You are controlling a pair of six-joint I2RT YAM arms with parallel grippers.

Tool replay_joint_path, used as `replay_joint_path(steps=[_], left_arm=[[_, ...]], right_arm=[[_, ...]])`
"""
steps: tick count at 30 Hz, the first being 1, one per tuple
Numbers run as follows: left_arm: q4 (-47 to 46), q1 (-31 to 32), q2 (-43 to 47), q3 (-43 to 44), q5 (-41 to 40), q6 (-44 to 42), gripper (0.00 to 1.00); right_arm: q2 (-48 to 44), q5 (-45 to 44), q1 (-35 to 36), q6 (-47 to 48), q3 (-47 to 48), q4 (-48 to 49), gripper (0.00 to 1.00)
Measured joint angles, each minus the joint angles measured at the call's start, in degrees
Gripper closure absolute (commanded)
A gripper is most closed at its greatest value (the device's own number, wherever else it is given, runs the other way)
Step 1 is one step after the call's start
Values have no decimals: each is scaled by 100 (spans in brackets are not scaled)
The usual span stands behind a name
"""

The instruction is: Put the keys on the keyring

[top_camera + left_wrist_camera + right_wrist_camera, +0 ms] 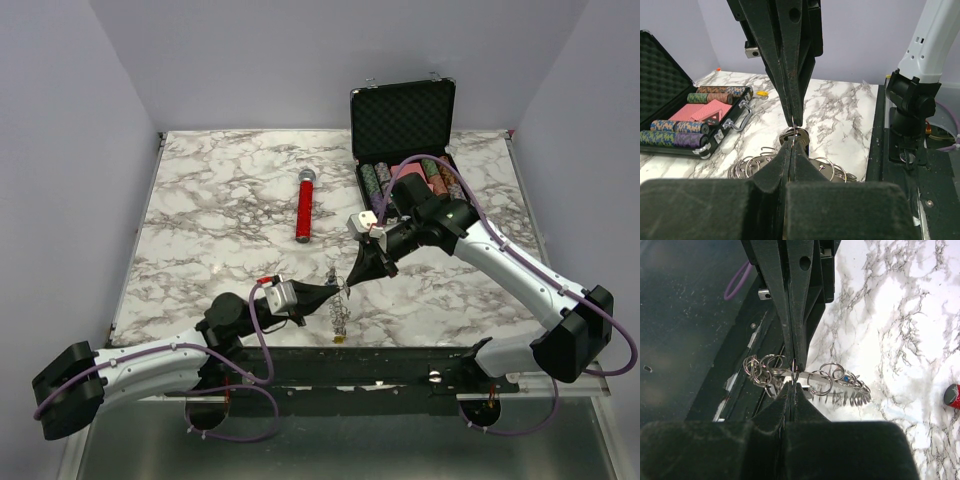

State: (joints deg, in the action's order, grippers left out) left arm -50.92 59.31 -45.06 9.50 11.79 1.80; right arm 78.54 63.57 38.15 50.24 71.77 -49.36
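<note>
Grey metal keyring [340,314]: a bunch of small wire rings carrying keys [845,377], one of them with a blue head, the rest too tangled to count. It hangs from the fingertips over the marble table [200,200], near the middle of its near edge. Whether its lower end rests on the marble cannot be told.

Left gripper [337,291]: jaws pressed together, pinching the keyring from the table's left side.

Right gripper [353,281]: jaws pressed together, pinching at nearly the same spot from the far right. The two sets of tips all but touch. Whether either nips a ring or a key head cannot be told.

Governing relation: the bunch's long axis runs crosswise to both pincers, which meet tip to tip about its middle, so neither arm is nearer. Judged: threading is in hand, and the coming move needs one tip to hold while the other works.

Also present: red-handled microphone [304,205] mid-table, and an open poker chip case [402,120] at the far edge toward the right corner, both well apart from the grip
</note>
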Motion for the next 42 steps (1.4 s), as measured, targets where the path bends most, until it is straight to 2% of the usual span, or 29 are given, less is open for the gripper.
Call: replay_joint_path(steps=[42], left_arm=[[-37, -74, -22, 2, -87, 492, 100]], right_arm=[[0, -140, 129, 177, -2, -13, 100]])
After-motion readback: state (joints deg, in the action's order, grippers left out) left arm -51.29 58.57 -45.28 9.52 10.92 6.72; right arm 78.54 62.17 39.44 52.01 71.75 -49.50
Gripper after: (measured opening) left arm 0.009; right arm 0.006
